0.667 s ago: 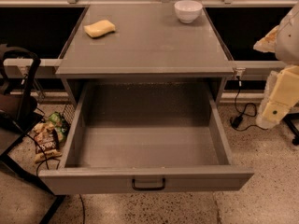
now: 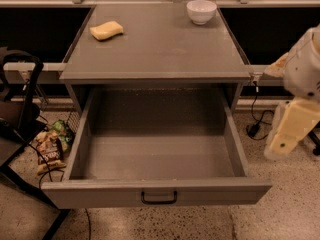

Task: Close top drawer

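The top drawer (image 2: 155,156) is seen pulled fully out from under the front edge of the worktop (image 2: 160,54), its bare interior exposed and its front panel with the black bar handle (image 2: 159,198) carried well forward of the cabinet. Against the picture taken a moment before, the drawer is found unmoved, while the gripper (image 2: 290,131) has been brought somewhat lower, off the right edge of the worktop, well apart from both panel and handle; it is spread wide. It is judged that the closing push has not been started and that the front panel must yet be reached. A yellow sponge (image 2: 106,30) is laid near the back left corner of the worktop, and a white bowl (image 2: 201,11) is set by the back right corner. A snack bag (image 2: 49,151) is left on the speckled floor (image 2: 280,209) below the left edge, and a black cable (image 2: 255,126) is trailed below the right.
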Tool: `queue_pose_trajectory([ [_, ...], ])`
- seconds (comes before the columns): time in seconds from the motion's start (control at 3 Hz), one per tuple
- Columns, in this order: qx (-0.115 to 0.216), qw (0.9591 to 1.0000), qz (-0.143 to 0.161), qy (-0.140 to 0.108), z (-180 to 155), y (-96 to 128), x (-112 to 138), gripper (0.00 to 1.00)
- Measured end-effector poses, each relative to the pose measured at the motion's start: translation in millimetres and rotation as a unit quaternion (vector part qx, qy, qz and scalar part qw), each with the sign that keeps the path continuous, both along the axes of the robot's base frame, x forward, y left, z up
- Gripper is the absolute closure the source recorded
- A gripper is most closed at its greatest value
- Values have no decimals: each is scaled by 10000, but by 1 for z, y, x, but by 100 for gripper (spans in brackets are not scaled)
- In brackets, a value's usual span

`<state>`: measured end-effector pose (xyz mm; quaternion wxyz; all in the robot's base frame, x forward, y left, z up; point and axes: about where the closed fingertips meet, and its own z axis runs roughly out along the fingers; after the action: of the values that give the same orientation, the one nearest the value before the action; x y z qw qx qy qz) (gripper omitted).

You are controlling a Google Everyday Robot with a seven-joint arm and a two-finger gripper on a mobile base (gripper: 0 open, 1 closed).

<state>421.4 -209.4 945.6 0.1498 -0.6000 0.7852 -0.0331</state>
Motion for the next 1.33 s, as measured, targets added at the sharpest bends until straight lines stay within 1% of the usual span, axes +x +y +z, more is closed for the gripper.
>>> queue_pose_trajectory([
  [0.33, 58, 9996, -270, -29, -43, 1, -34, 27],
  [0.67, 290, 9981, -542, -107, -81, 1, -71, 49],
  [1.0, 755, 9942, -764, -20, -148, 9, -102, 74],
  [1.33, 1165, 9886, -910, 274, -233, 15, -125, 95],
])
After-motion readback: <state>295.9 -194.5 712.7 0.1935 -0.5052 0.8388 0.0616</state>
